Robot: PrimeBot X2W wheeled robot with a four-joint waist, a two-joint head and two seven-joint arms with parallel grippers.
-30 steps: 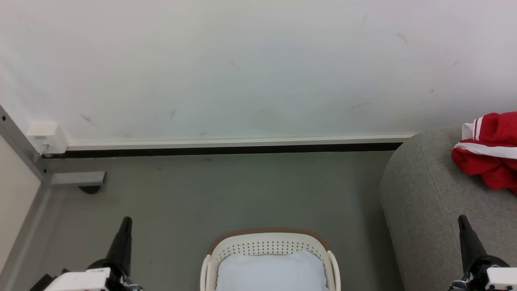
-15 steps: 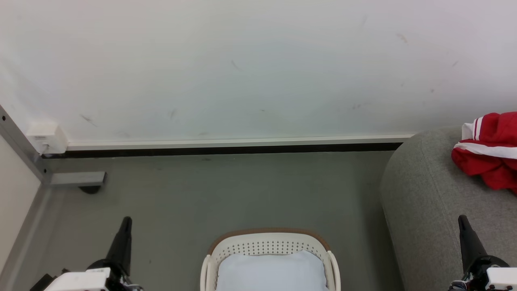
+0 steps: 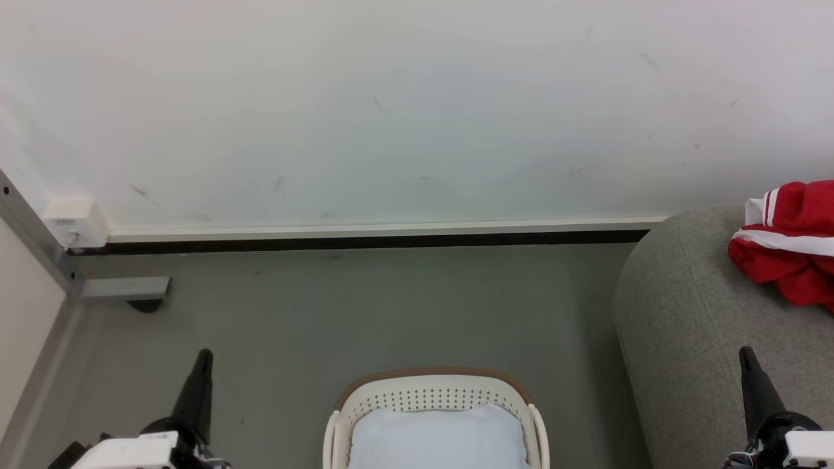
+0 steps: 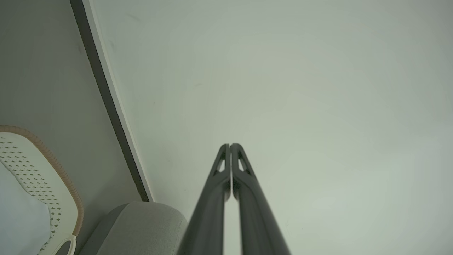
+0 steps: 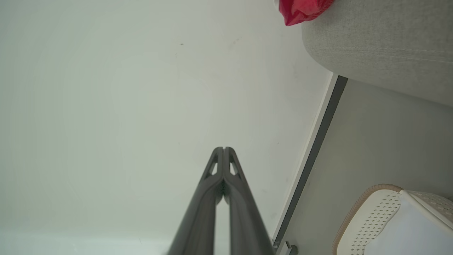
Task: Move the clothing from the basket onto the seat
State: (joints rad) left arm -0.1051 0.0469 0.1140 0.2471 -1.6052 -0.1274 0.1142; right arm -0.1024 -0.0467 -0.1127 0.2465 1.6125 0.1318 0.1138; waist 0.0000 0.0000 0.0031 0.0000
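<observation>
We face a plain white wall (image 3: 417, 111) with faint scuff marks, a pale skirting strip (image 3: 378, 230) above a dark gap, and smooth grey floor (image 3: 365, 306).

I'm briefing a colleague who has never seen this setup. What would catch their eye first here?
The bright red jersey with white stripes stands out, crumpled on the light grey sofa at the head view's right edge. Next comes the white basket with its brown rim, bottom centre on the floor, holding a pale blue-white cloth. The left gripper and right gripper point up at the lower corners, shut and empty.
</observation>
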